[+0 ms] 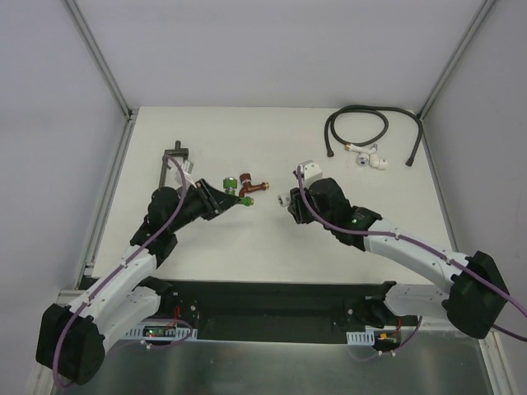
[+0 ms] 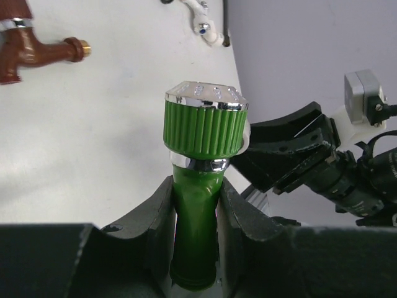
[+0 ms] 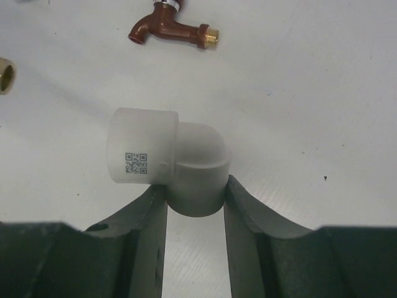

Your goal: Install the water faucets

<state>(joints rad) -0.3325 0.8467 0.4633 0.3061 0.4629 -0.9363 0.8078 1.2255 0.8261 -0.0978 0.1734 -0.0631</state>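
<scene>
Green faucet pinched by its body between the jaws of left gripper, ribbed cap pointing away from the wrist, left of desk centre. Dark red faucet lies loose on desk just right of it, near centre. Right gripper jaws pinch white elbow fitting by one leg, right of centre. Black hose coiled near far right corner.

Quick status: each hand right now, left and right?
Left hand: closed, holding the green faucet by its body.
Right hand: closed, holding the white elbow fitting.
</scene>
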